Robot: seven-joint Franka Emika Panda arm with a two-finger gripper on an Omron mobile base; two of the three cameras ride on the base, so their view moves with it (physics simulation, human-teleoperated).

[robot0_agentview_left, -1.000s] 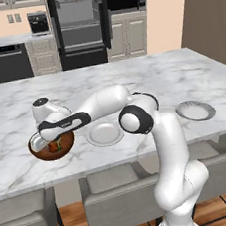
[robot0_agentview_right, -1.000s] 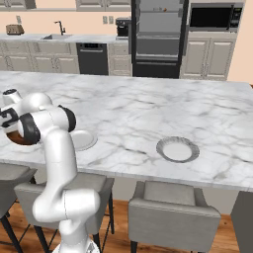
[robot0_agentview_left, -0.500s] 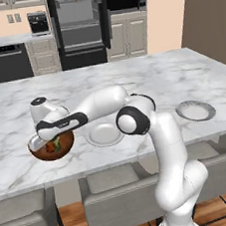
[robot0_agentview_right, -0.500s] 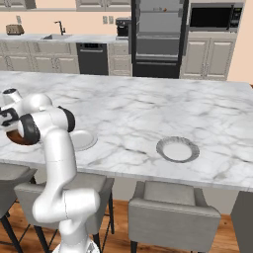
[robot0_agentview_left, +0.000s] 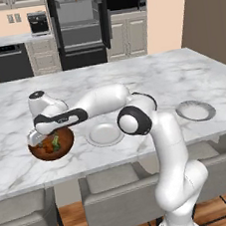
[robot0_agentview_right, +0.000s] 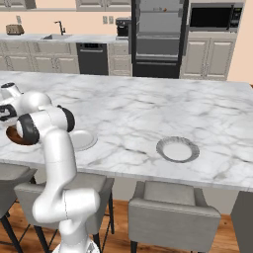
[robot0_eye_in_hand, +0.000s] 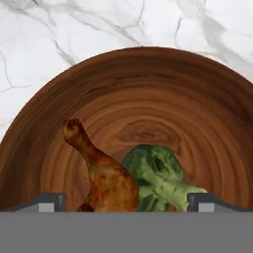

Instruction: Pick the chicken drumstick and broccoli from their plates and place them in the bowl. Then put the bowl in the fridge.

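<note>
Broccoli (robot0_eye_in_hand: 160, 178) and chicken drumstick (robot0_eye_in_hand: 106, 178) lie in the bowl (robot0_eye_in_hand: 148, 89), between the hand's (robot0_eye_in_hand: 126, 202) spread fingertips.

I am looking through the left base view from behind the arm, facing forward and down across the long white marble island counter (robot0_agentview_left: 181, 76) toward the tall black double-door fridge (robot0_agentview_left: 79, 26) on the far wall. The right base view is looking the same way from the other side, sharing that counter (robot0_agentview_right: 148, 106), the fridge (robot0_agentview_right: 158, 37) and the round pale grey-white plate (robot0_agentview_right: 178, 149), which is also lying at the right in the left view (robot0_agentview_left: 196, 110). The hand view is peering straight down, very close, into the deep reddish-brown wooden bowl (robot0_eye_in_hand: 197, 113).
</note>
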